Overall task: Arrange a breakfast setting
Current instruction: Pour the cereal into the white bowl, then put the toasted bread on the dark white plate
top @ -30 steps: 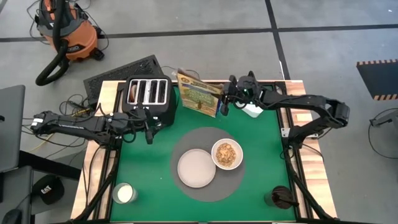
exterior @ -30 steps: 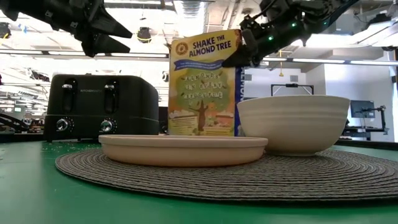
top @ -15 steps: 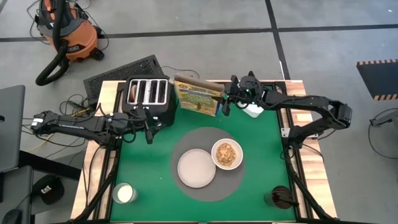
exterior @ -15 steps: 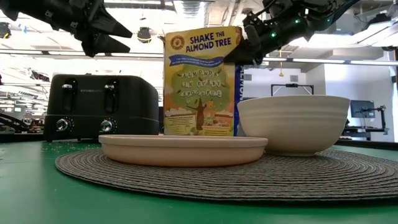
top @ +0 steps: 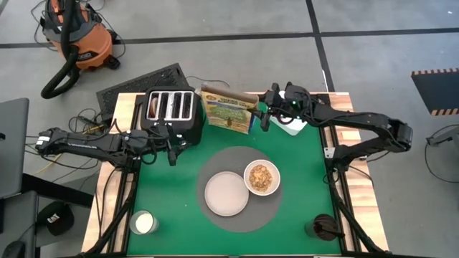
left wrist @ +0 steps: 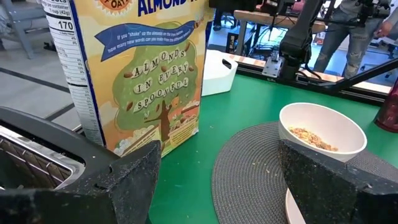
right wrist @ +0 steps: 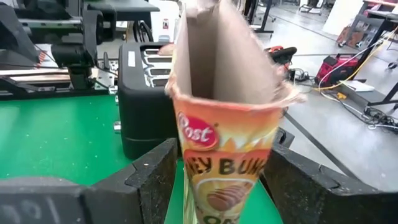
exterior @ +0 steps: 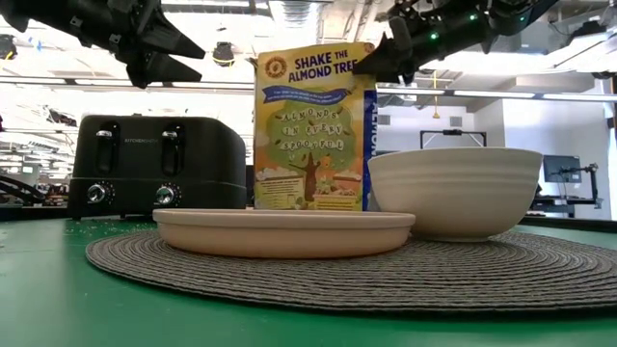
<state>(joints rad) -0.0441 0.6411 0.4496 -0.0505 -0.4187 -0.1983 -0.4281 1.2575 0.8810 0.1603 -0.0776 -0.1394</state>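
Note:
A yellow cereal box point(top: 228, 111) stands upright on its base at the far middle of the green table. My right gripper point(top: 264, 118) hovers open just off the box's upper right edge. In the right wrist view its fingers point(right wrist: 152, 171) flank the box's narrow side point(right wrist: 224, 124) without touching. A pale plate point(top: 226, 193) and a white bowl point(top: 262, 178) holding brown cereal sit on a round grey placemat point(top: 215, 161). My left gripper point(top: 172, 154) waits open beside the black toaster point(top: 172, 109), above the table.
An open white container point(top: 290, 127) sits right of the box under my right arm. A glass of milk point(top: 143, 223) stands at the near left corner and a dark cup point(top: 323, 228) at the near right. Green mat lies bare left and right of the placemat.
My right gripper has opened and let go of the cereal box's top, then risen and drawn back toward the table's right edge. The box, tilted a second ago, now stands upright on the table.

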